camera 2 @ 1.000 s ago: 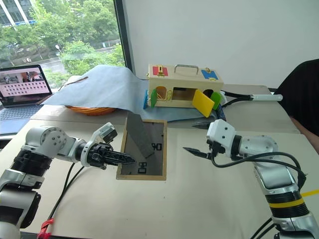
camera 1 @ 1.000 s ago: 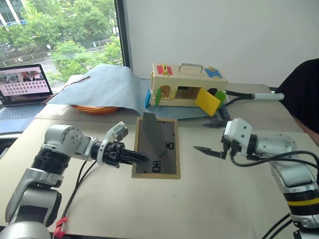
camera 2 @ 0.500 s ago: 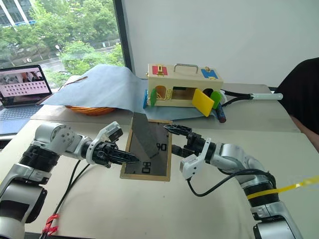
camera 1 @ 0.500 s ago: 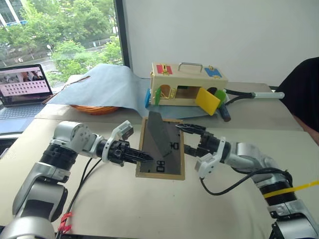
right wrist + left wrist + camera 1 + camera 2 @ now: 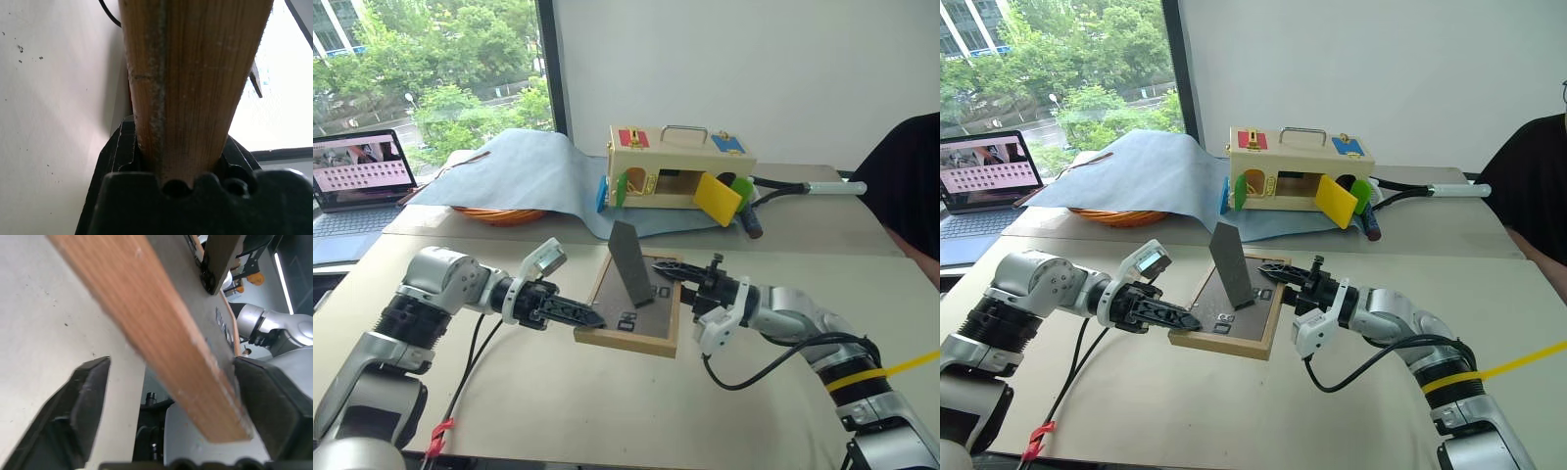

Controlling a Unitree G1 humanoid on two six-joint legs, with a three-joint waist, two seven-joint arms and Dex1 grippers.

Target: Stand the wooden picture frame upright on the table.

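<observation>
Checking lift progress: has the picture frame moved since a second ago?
Yes. The wooden picture frame has tipped flatter above the table, its edge toward the wooden box lowered.

Spread wide, two black fingers [image 5: 80, 411] of the left gripper [image 5: 171, 406], one on either side of a light-wood edge. Wooden picture frame [image 5: 161, 333] running slantwise between them, its cut end close to the gripper's base, its length reaching away past the fingertips. Clear gap between the wood and the one finger; the other finger right beside the frame's dark grey back, contact not certain. Stand flap [image 5: 220, 259] jutting from that grey back at the far end. Beige table [image 5: 44, 333] beneath, on the side of the freer finger. Beyond the frame, the grey and black right arm [image 5: 274, 328].
</observation>
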